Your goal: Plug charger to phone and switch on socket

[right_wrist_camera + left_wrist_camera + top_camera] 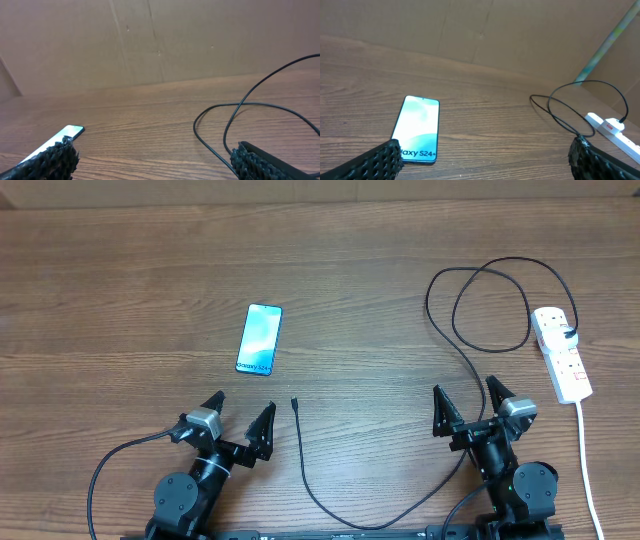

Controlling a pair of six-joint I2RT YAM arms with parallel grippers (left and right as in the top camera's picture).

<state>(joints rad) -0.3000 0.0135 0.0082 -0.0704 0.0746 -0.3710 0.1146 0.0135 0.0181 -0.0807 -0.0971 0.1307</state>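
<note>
The phone lies flat left of the table's middle, screen up, "Galaxy S24+" text at its near end; it also shows in the left wrist view and at the edge of the right wrist view. The black charger cable loops from the socket at the right, runs along the front, and ends in a connector tip below the phone. My left gripper is open and empty, just short of the phone. My right gripper is open and empty, left of the socket.
The socket's white cord runs down the right side past my right arm. A brown cardboard wall stands behind the wooden table. The cable loop and socket show in the left wrist view; the cable in the right.
</note>
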